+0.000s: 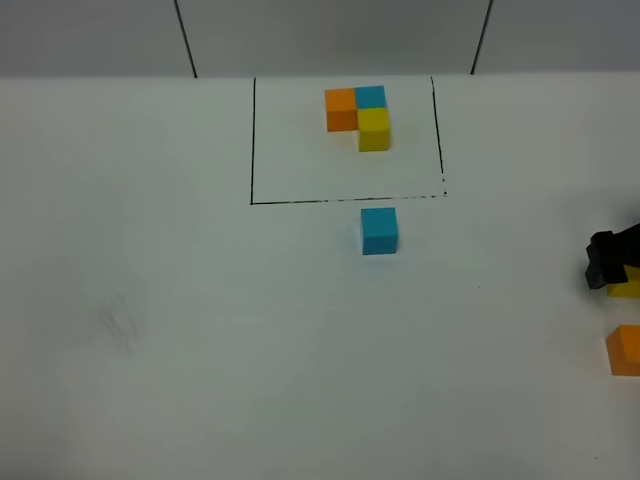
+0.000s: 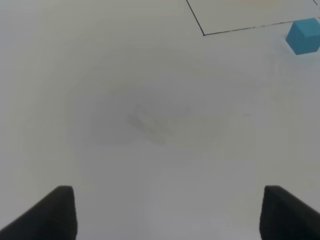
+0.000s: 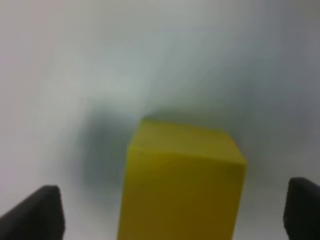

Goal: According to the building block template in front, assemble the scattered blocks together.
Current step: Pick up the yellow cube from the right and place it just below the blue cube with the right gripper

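The building block template (image 1: 360, 115), an L of joined orange, blue and yellow cubes, sits inside the black drawn rectangle (image 1: 252, 150) at the far middle. The loose blue cube (image 1: 379, 230) stands just in front of the rectangle; it also shows in the left wrist view (image 2: 303, 36). The loose yellow cube (image 1: 628, 284) lies at the right edge, with the loose orange cube (image 1: 624, 350) nearer the front. My right gripper (image 1: 608, 264) is open and low around the yellow cube (image 3: 182, 182), its fingertips (image 3: 40, 212) apart from the cube's sides. My left gripper (image 2: 170, 215) is open and empty above bare table.
The white table (image 1: 200, 330) runs to a grey back wall (image 1: 320, 35) with dark seams. The rectangle's front line (image 2: 250, 27) runs near the blue cube in the left wrist view. The left arm is out of the high view.
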Available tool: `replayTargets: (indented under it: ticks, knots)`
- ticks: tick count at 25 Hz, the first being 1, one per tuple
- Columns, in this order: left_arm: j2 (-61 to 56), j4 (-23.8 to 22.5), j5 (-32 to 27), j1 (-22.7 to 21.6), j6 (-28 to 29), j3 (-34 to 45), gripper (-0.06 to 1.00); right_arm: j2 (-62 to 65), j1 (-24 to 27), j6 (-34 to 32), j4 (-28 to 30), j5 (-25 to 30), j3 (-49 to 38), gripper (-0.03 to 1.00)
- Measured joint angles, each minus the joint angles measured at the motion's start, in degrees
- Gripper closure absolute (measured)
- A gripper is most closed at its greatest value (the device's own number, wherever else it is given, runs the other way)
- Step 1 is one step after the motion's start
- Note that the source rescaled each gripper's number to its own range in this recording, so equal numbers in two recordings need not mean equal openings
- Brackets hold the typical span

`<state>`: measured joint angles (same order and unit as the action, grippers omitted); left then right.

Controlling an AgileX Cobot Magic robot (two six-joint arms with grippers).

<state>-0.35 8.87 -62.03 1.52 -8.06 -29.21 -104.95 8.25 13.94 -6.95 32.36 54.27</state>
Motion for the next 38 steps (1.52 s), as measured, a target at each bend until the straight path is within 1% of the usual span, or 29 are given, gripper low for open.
replayTargets:
  ticks: [6,8,31,34,38]
  knots:
    - [0.0,0.0,0.0,0.0,0.0,0.0,0.32,-0.06,0.0,0.0,0.0,0.0,0.0,0.21]
    - [0.0,0.0,0.0,0.0,0.0,0.0,0.32,-0.06,0.0,0.0,0.0,-0.05,0.0,0.22]
    - [0.0,0.0,0.0,0.0,0.0,0.0,0.32,-1.77,0.0,-0.63,0.67,-1.4,0.0,0.24]
    - [0.0,0.0,0.0,0.0,0.0,0.0,0.32,-1.9,0.0,-0.82,0.67,-1.67,0.0,0.28]
    - [0.0,0.0,0.0,0.0,0.0,0.0,0.32,-1.9,0.0,-0.82,0.67,-1.74,0.0,0.36]
